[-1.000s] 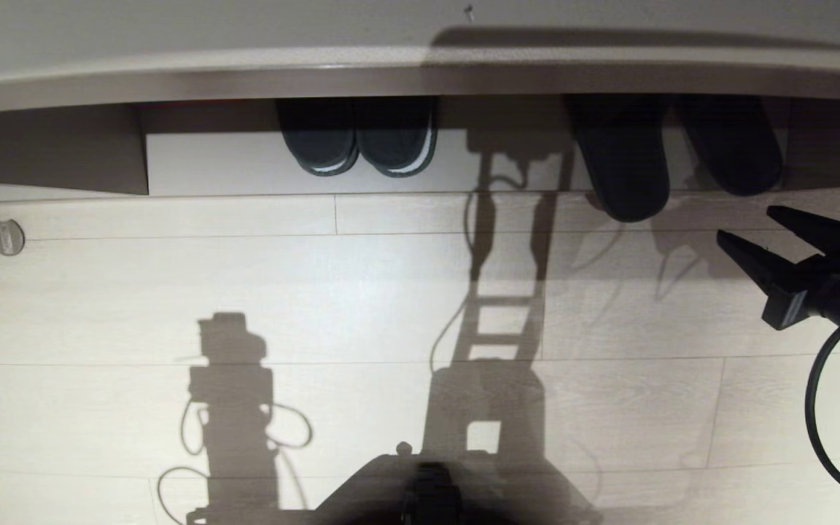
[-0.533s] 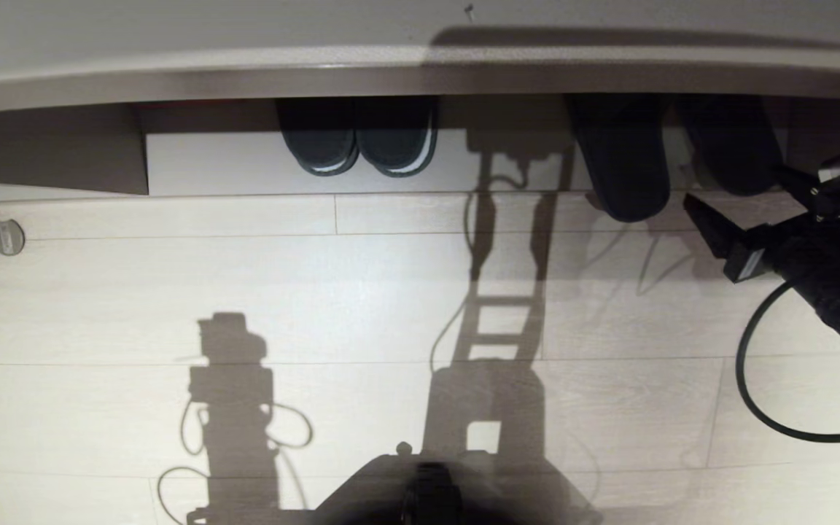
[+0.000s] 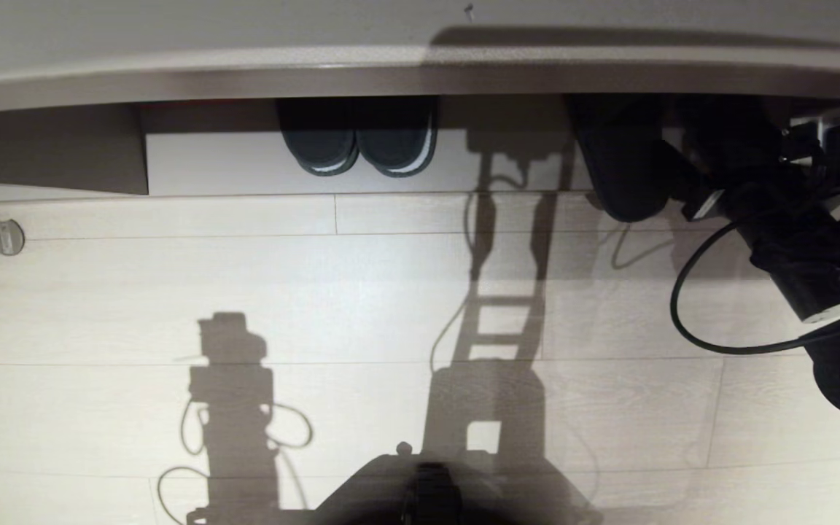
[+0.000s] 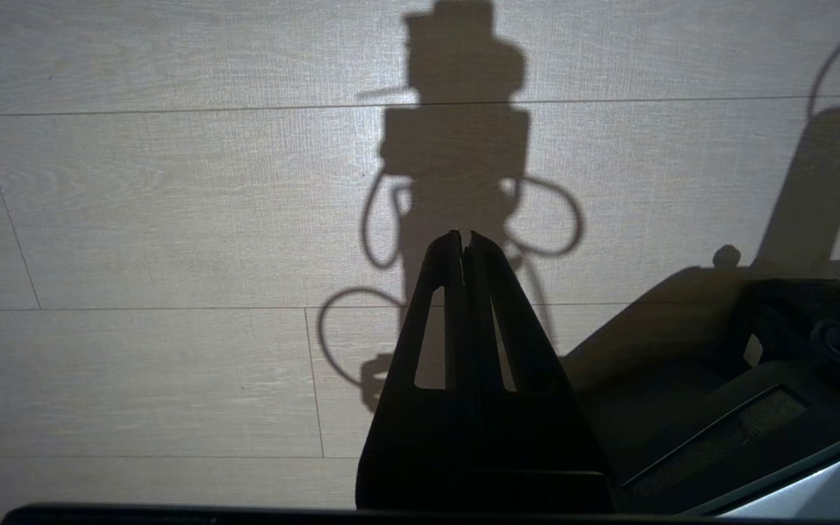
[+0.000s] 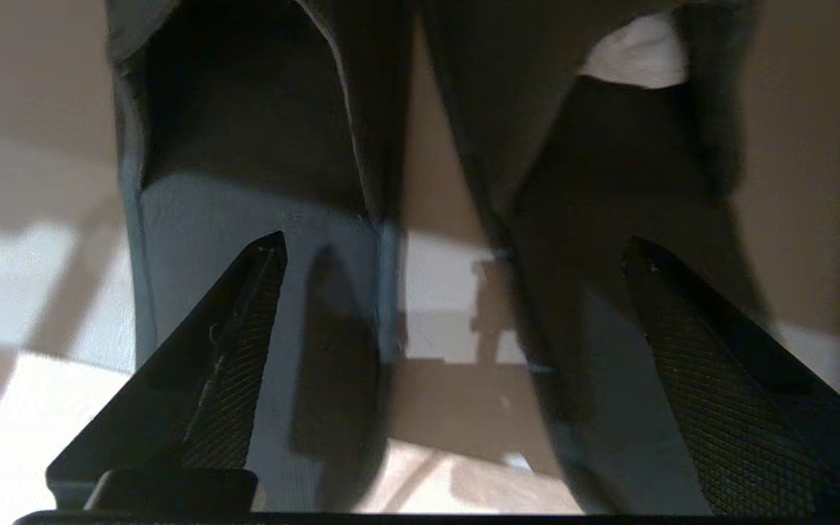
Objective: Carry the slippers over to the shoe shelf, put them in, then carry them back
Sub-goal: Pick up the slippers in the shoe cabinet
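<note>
Blue-grey slippers point(image 5: 259, 240) sit in the shoe shelf point(image 3: 245, 164); your right claw point(image 5: 456, 251), spread wide, must straddle both inner edges before pinching.

My head camera looks down at the floor point(image 3: 245, 292) and shoe shelf point(image 3: 245, 164). My right wrist camera sits close behind the slippers point(image 5: 259, 240), which both views show.
</note>
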You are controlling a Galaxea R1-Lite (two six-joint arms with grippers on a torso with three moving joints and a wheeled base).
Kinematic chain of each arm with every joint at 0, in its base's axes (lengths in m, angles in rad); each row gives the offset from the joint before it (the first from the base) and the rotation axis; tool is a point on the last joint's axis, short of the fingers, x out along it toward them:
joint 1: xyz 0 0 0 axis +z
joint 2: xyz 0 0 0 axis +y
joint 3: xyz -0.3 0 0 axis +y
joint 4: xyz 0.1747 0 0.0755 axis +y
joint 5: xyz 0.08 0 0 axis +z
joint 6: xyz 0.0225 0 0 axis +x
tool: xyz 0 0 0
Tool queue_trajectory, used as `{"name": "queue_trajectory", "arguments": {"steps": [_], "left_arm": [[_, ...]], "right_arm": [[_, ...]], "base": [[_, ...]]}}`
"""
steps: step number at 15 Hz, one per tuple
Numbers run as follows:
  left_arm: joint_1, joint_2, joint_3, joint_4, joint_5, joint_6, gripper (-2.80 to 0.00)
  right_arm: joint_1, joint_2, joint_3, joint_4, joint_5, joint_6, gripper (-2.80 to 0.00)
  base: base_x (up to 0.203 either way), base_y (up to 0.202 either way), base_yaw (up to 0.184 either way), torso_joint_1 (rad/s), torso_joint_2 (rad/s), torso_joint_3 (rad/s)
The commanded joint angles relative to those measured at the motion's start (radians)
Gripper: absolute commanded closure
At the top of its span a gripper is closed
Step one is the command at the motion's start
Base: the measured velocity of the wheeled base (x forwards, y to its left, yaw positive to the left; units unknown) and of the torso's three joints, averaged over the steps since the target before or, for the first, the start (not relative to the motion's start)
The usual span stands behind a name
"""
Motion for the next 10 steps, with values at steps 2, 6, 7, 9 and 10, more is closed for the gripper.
{"name": "queue_trajectory", "arguments": {"steps": [2,6,7,9,10], "left_arm": [[0.000,0.001,0.000,0.000,0.000,-0.001,0.00],[0.000,0.001,0.000,0.000,0.000,-0.001,0.00],[0.000,0.001,0.000,0.000,0.000,-0.001,0.00],[0.000,0.001,0.000,0.000,0.000,-0.001,0.00],[0.000,0.001,0.000,0.000,0.000,-0.001,0.00]], "right_arm": [[0.007,0.081,-0.111,-0.014,0.000,0.013,-2.80],[0.010,0.182,-0.310,-0.014,-0.001,0.042,-2.80],[0.011,0.188,-0.320,-0.013,-0.001,0.045,-2.80],[0.011,0.230,-0.393,-0.012,-0.002,0.062,-2.80],[0.011,0.266,-0.458,-0.009,-0.004,0.073,-2.80]], "base": [[0.000,0.000,0.000,0.000,0.00,0.000],[0.000,0.000,0.000,0.000,0.00,0.000],[0.000,0.000,0.000,0.000,0.00,0.000],[0.000,0.000,0.000,0.000,0.00,0.000],[0.000,0.000,0.000,0.000,0.00,0.000]]}}
